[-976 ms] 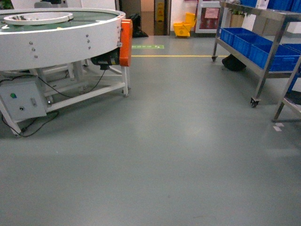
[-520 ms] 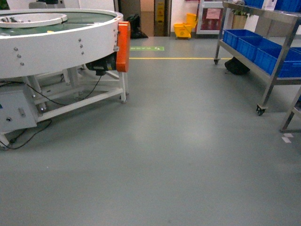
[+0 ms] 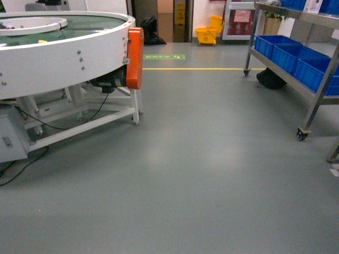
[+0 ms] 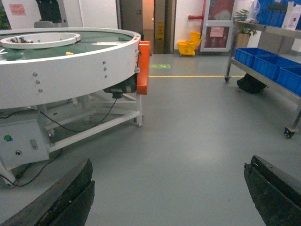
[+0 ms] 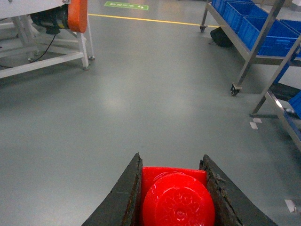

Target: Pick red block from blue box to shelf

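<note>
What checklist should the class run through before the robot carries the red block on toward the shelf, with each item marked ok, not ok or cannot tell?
1. Red block gripped in the right gripper: ok, fingers close against both sides.
2. Left gripper free: ok, open with nothing between the fingers.
3. Shelf in sight: ok, at the right of the head view.
4. Floor toward the shelf clear: ok in view.
5. Free spot on the shelf: cannot tell, the blue crates fill the visible tier.
6. Clearance from the round white conveyor table: ok, it stands off left.
</note>
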Controlling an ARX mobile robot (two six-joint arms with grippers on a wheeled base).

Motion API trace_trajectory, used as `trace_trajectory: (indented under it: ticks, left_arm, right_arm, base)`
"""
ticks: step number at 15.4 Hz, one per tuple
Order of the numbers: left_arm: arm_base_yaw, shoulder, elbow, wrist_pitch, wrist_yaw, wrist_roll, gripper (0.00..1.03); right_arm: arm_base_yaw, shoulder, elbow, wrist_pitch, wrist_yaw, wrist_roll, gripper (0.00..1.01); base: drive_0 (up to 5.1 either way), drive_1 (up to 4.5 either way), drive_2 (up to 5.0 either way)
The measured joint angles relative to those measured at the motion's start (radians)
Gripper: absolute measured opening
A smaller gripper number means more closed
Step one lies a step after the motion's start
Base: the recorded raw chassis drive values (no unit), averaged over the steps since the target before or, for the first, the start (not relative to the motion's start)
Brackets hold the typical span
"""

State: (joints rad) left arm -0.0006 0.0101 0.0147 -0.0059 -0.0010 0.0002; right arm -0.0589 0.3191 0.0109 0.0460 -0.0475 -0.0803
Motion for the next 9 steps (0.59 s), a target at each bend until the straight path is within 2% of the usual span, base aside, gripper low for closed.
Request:
trace_trajectory:
  ticks: [9]
  left_arm:
    - [0.000, 0.000, 0.000, 0.005, 0.000, 0.000, 0.98]
  right_arm:
    - [0.000, 0.000, 0.000, 0.001, 0.000, 0.000, 0.28]
  base:
    - [0.0, 4.33, -4.3]
